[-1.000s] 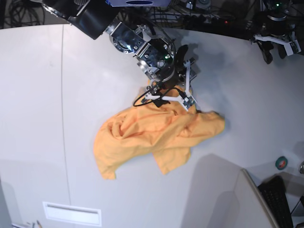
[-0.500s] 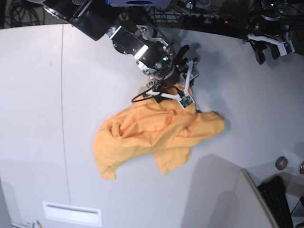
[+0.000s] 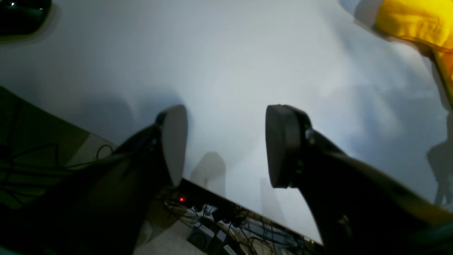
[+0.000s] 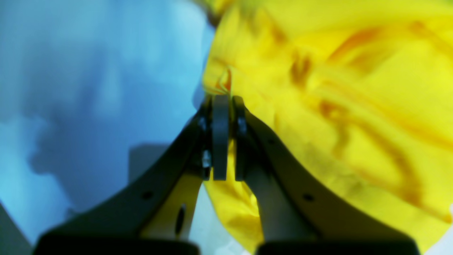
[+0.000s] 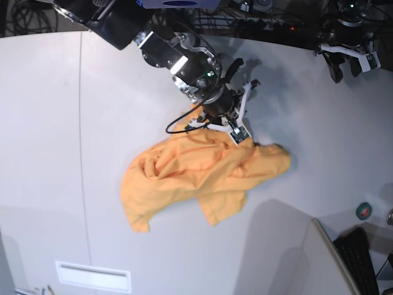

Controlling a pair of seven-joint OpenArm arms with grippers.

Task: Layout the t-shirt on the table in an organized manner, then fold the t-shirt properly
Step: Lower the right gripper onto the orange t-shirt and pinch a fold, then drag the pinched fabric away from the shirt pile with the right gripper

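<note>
Lying crumpled near the middle of the table (image 5: 49,123), the t-shirt (image 5: 196,175) is a bunched orange heap with many folds. One loose flap points to the lower left, and another narrow part reaches out to the right. No printed script can be seen on the cloth from here. A thin dark seam line (image 5: 81,123) runs down the tabletop, well apart from the shirt on its left side.

At the upper edge of the heap is the right gripper (image 5: 236,126), which comes down from a dark arm at the top of the base view. In the right wrist view its fingers (image 4: 221,138) are pressed together, and a small fold of the yellow-orange cloth sticks up just above their tips. It is clenched on the shirt's edge, and more fabric spreads out to the right of the fingers.

Far to the right in the base view, at the upper corner of the table, the left gripper (image 5: 347,58) is well apart from the shirt. In the left wrist view its two pads (image 3: 279,145) stand apart over bare tabletop with nothing between them, so it is released. Only a corner of the shirt shows at the upper right of that view.
</note>
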